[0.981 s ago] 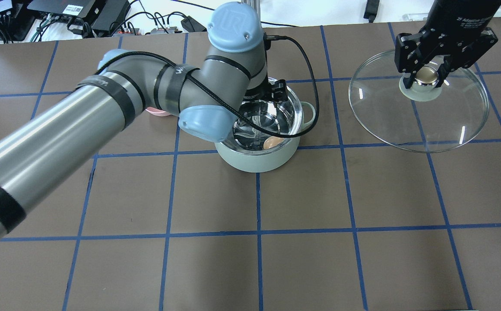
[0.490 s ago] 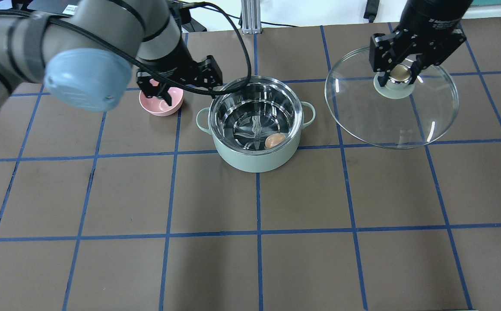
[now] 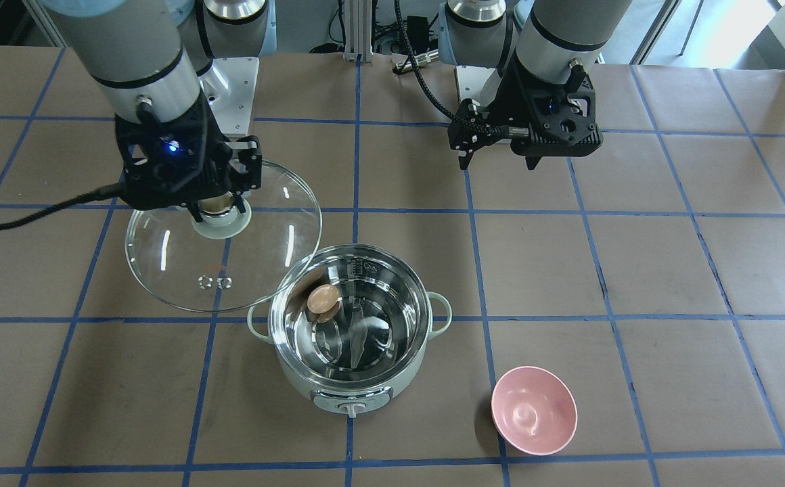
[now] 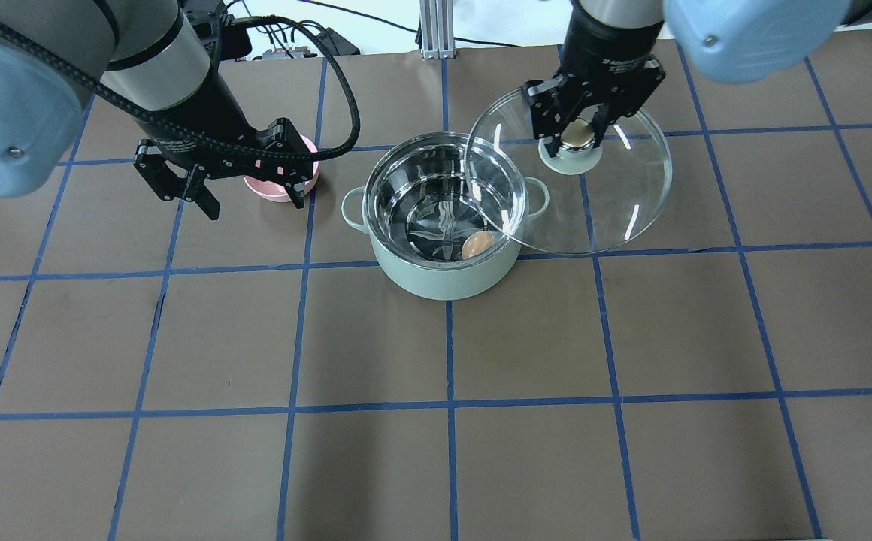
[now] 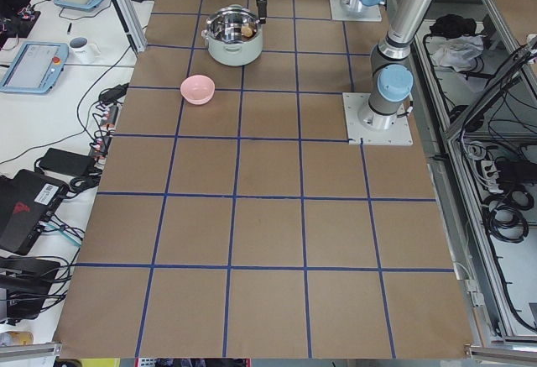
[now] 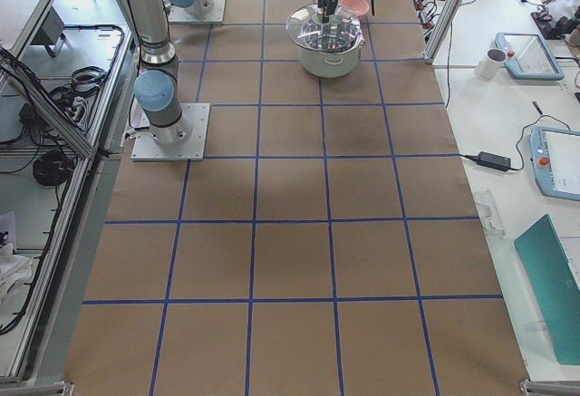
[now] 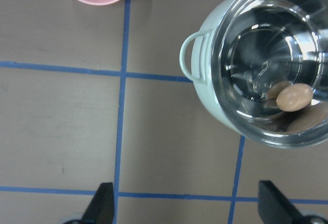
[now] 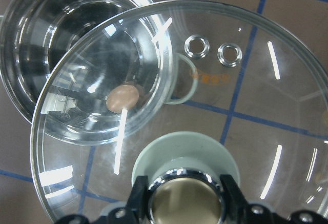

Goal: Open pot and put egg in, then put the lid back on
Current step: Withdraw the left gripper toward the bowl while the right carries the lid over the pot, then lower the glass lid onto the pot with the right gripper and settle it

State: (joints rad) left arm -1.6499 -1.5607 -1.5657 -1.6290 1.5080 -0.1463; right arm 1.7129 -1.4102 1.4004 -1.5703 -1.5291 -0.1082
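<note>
Egg (image 4: 478, 244) lies inside the pot (image 4: 443, 279), on the steel floor against the wall. Pot stands open on the bench (image 4: 436, 451). Lid (image 4: 616, 203) is off and in the air, its edge overlapping the pot rim on the robot's right side, not seated. Right tool (image 4: 577, 139) is clamped on the lid's knob (image 8: 185, 198). Left tool (image 4: 255, 208) hangs off to the other side over bare table, jaws apart, nothing between them.

Step judged: egg is in, lid going back on is the last part. The next move calls for centring the lid over the rim, keeping it level, lowering until it sits, then letting go of the knob.

Right wrist view shows the egg through the glass and both vent holes (image 8: 196, 45), which are tiny elsewhere. Left wrist view gives the egg unobstructed plus bare fingers (image 7: 100, 203). Front-facing view alone shows the control knob (image 3: 350, 408). Side views are too small to judge either grip.
</note>
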